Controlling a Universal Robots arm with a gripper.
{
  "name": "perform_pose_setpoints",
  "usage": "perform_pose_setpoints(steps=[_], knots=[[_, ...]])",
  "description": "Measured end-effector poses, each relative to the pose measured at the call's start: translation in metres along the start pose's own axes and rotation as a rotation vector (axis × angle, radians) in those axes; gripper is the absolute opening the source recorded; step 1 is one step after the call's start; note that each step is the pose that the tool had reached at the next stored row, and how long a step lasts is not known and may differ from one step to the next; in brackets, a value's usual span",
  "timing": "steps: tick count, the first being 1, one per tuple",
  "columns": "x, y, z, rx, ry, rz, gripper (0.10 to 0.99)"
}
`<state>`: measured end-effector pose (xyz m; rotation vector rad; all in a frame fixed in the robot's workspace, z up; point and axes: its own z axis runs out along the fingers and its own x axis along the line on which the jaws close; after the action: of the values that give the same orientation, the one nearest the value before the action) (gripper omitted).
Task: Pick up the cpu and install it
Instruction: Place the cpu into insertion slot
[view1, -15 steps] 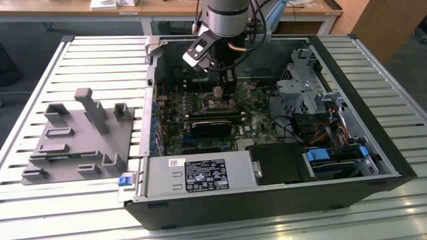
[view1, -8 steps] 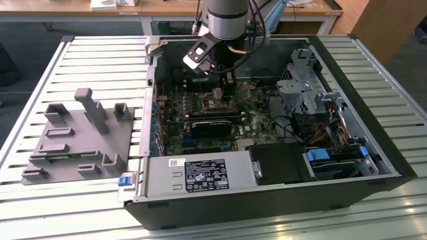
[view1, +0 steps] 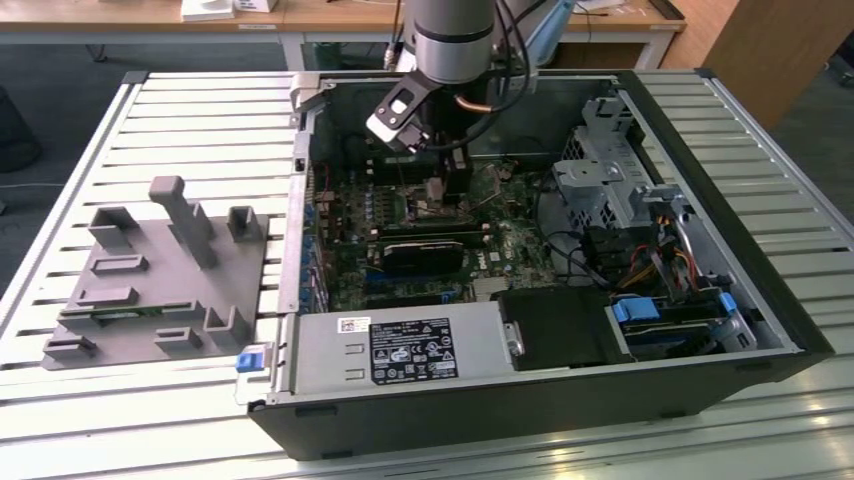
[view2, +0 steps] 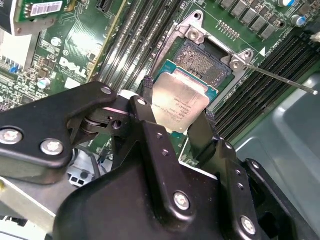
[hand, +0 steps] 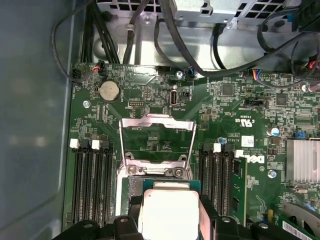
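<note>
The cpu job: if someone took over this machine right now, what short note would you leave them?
Gripper: shut on the cpu, inside the computer case.
Cpu: held over the open socket on the motherboard; some socket pins show past its edge.
Done: cpu picked up and at the socket.
Left: cpu not seated, as far as I can tell; the retention frame stands open.

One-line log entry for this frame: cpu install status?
gripper: shut on cpu | cpu: partly over socket | socket cover: raised | site: inside computer case
</note>
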<state>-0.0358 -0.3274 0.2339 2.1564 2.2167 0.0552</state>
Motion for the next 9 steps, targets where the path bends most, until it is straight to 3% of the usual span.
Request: perform_pose_setpoints(steps=[9], knots=[[0.0074, -0.0015, 0.0100, 0.000, 0.0014, -0.001, 0.533]])
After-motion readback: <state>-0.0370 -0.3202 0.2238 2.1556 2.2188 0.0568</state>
